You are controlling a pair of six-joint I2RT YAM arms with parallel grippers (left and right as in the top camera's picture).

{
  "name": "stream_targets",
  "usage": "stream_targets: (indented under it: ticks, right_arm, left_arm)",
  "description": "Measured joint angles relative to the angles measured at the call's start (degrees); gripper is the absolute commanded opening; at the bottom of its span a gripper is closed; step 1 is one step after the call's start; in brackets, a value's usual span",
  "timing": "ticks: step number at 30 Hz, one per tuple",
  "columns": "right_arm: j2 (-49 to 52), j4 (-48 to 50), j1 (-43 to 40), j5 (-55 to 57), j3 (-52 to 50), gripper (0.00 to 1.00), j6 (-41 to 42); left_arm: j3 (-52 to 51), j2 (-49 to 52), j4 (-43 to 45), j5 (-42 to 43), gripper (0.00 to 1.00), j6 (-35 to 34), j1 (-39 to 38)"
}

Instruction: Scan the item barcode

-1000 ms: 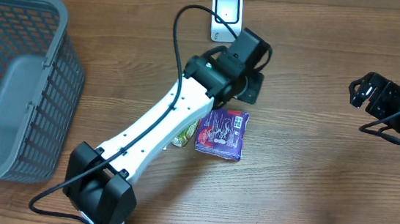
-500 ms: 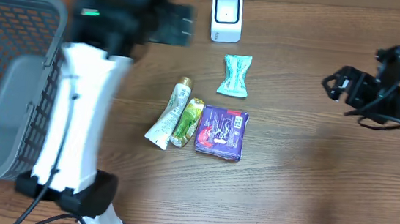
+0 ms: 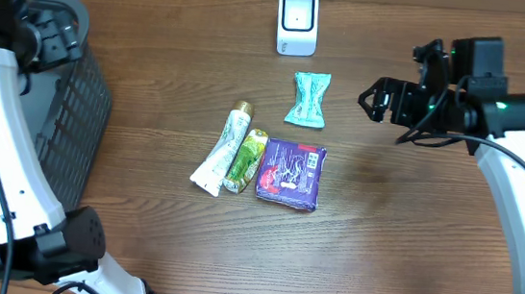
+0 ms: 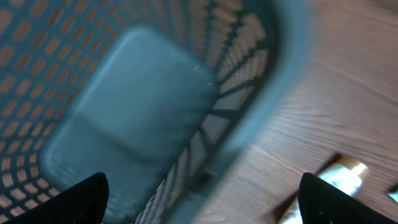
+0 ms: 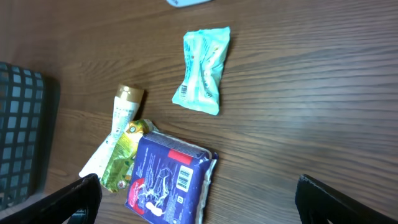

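Note:
The white scanner (image 3: 297,22) stands at the table's back edge. In front of it lies a teal packet (image 3: 308,99) (image 5: 202,71). Nearer lie a white tube (image 3: 218,152) (image 5: 115,134), a green packet (image 3: 247,160) (image 5: 124,158) and a purple packet (image 3: 291,173) (image 5: 168,183) whose barcode faces up. My left gripper (image 3: 56,35) (image 4: 201,205) hangs open over the basket's right rim, holding nothing. My right gripper (image 3: 380,100) (image 5: 205,205) hovers open to the right of the teal packet, holding nothing.
The grey mesh basket (image 3: 74,100) (image 4: 249,93) takes up the table's left side; the left wrist view of it is blurred. Its corner shows in the right wrist view as a basket edge (image 5: 22,124). The left arm rises along the left edge.
My left arm has swung from beside the scanner to the far left over the basket, and its gripper has opened. The teal packet it covered now shows. My right arm has moved left toward the items.

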Motion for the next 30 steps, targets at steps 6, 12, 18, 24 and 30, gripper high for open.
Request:
stream_targets:
  ticks: [6,12,18,24,30]
  right_arm:
    - [0.92,0.22,0.72,-0.26,0.00,1.00,0.85]
    - [0.92,0.20,0.70,-0.37,0.00,1.00,1.20]
    - [0.92,0.20,0.70,-0.39,0.00,1.00,1.27]
    - [0.92,0.17,0.70,-0.39,0.00,1.00,1.36]
    - [0.92,0.20,0.70,-0.39,0.00,1.00,1.36]
  left_arm:
    - [-9.07,0.00,3.04,1.64,0.87,0.59,2.32]
    - [-15.39,0.00,5.35,3.32,0.87,1.38,3.19]
    - [-16.94,0.00,5.81,3.52,0.91,1.44,3.34]
    - [-17.03,0.00,5.97,3.50,1.00,1.62,3.72]
    - [-17.03,0.00,5.31,3.54,1.00,1.62,3.72]
